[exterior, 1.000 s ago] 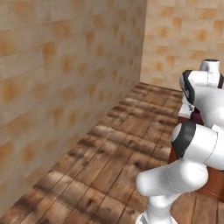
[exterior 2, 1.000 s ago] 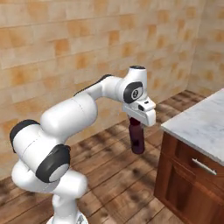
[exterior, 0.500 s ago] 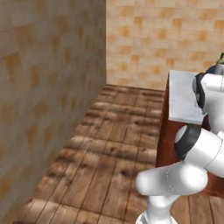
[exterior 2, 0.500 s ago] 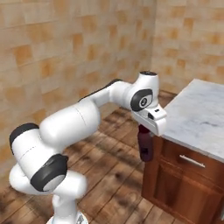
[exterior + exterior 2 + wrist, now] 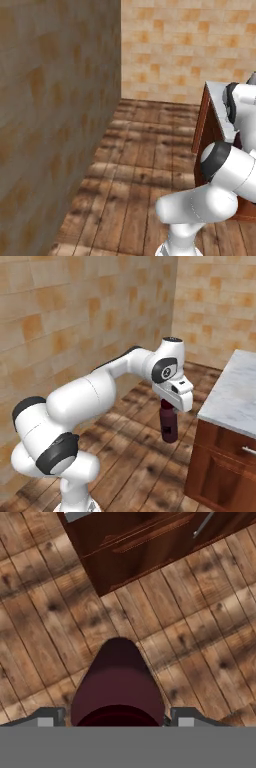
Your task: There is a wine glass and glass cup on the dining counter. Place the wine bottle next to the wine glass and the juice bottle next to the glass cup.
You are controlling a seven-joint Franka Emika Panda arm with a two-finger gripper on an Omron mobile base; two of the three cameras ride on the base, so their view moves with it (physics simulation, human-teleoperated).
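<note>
The gripper (image 5: 172, 406) hangs over the wooden floor (image 5: 140, 466), jaws clamped on the juice bottle (image 5: 168, 426), beside a marble-topped counter (image 5: 235, 396); the bottle's contents are hidden.

1. Lighting is moderately bright but uneven in the left base view; no light source is visible.
2. Soft dark patches mottle the wooden floor (image 5: 145, 165).
3. The tiled wall (image 5: 55, 115) renders soft and smeared at close range.
4. The white arm (image 5: 90, 401) carries smooth shading, without hard glare.
5. Edges show no distortion.
</note>
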